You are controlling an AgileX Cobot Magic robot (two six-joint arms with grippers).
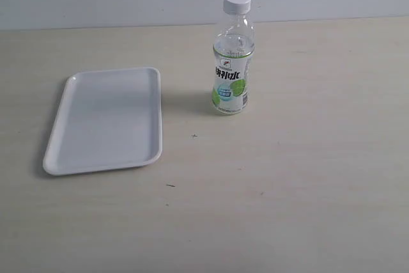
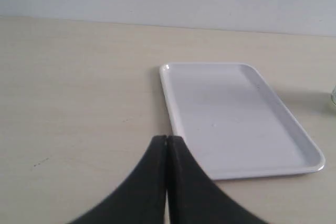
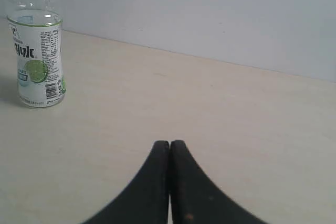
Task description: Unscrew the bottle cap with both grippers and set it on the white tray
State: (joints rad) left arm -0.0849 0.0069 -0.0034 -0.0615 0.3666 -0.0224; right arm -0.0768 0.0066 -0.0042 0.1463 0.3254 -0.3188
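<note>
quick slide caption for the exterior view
Bottle with its bottle cap on, standing upright on the table right of the bare white tray.

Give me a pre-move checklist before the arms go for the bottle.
1. The bottle stands upright on the table: ok.
2. The bottle cap sits on the neck: ok.
3. The white tray has nothing on it, so there is room for the cap: ok.
4. The left claw is open for a grasp: not ok; jaws shut, holding nothing.
5. The right claw is open for a grasp: not ok; jaws shut, holding nothing.
6. How tight the cap is: cannot tell.
</note>
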